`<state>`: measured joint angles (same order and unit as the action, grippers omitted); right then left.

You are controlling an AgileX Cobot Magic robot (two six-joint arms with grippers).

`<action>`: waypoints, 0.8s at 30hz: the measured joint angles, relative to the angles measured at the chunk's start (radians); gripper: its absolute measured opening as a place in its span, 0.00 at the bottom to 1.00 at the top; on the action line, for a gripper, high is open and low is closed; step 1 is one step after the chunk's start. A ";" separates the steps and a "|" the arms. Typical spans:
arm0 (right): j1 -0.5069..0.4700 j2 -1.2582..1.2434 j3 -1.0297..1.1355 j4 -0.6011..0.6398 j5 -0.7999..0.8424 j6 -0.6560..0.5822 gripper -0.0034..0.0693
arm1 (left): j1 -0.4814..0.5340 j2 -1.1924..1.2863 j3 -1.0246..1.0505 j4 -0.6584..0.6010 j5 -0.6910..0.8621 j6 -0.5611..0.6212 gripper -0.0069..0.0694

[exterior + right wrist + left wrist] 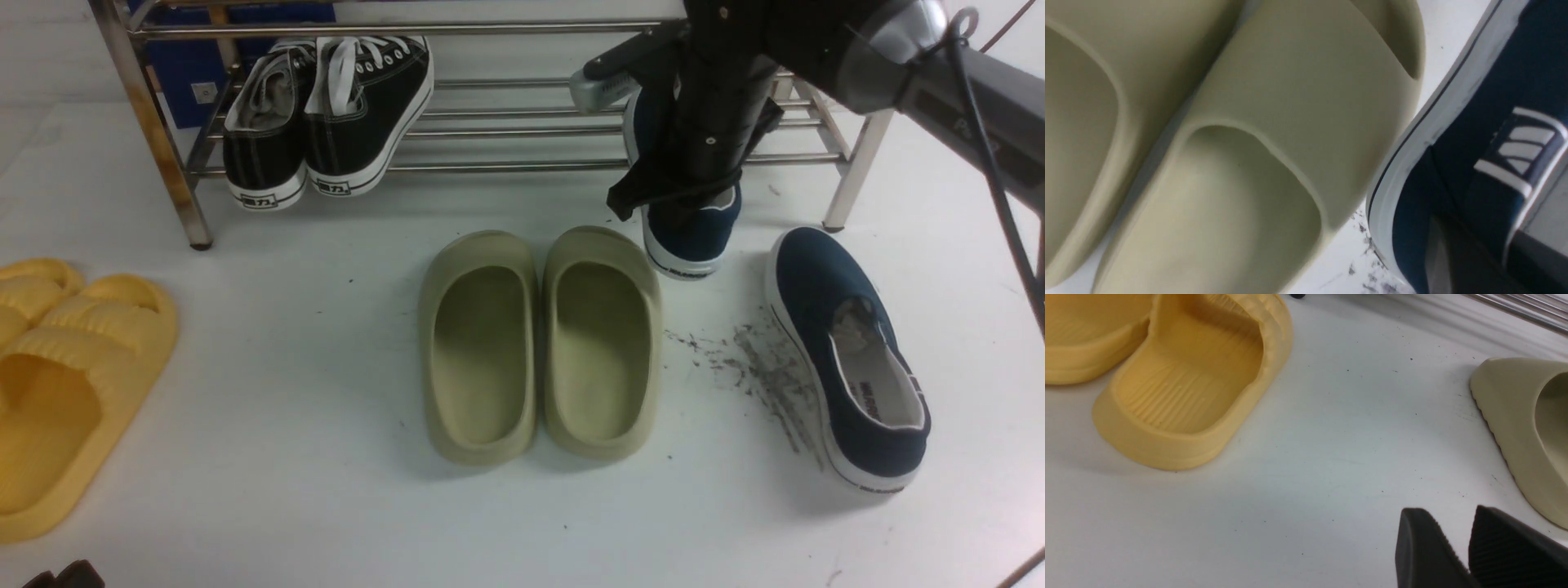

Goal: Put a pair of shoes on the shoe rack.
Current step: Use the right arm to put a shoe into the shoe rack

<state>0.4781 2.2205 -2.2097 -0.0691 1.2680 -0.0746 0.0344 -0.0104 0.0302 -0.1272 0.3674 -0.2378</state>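
One navy shoe (690,233) toe-first toward rack (506,131), clamped in right fingers (1449,261), other shoe (849,359) lying loose, left fingers (1425,551) closed

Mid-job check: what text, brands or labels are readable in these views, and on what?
"回力": heel labels of both black sneakers.
Navy shoe on the floor: insole print and heel label too blurred to read.
Navy shoe at the rack: heel label too blurred.
Right arm: lettering starts "P", rest unreadable.
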 joint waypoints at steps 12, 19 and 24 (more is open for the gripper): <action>-0.043 0.073 -0.130 0.012 -0.001 -0.009 0.12 | 0.000 0.000 0.000 0.000 0.000 0.000 0.36; -0.059 0.073 -0.130 0.012 -0.054 -0.010 0.12 | 0.000 0.000 0.000 0.000 0.000 0.000 0.36; -0.059 0.073 -0.130 0.023 -0.075 -0.034 0.12 | 0.000 0.000 0.000 0.000 0.000 0.000 0.36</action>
<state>0.4186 2.2933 -2.3394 -0.0459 1.1930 -0.1083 0.0344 -0.0104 0.0302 -0.1272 0.3674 -0.2378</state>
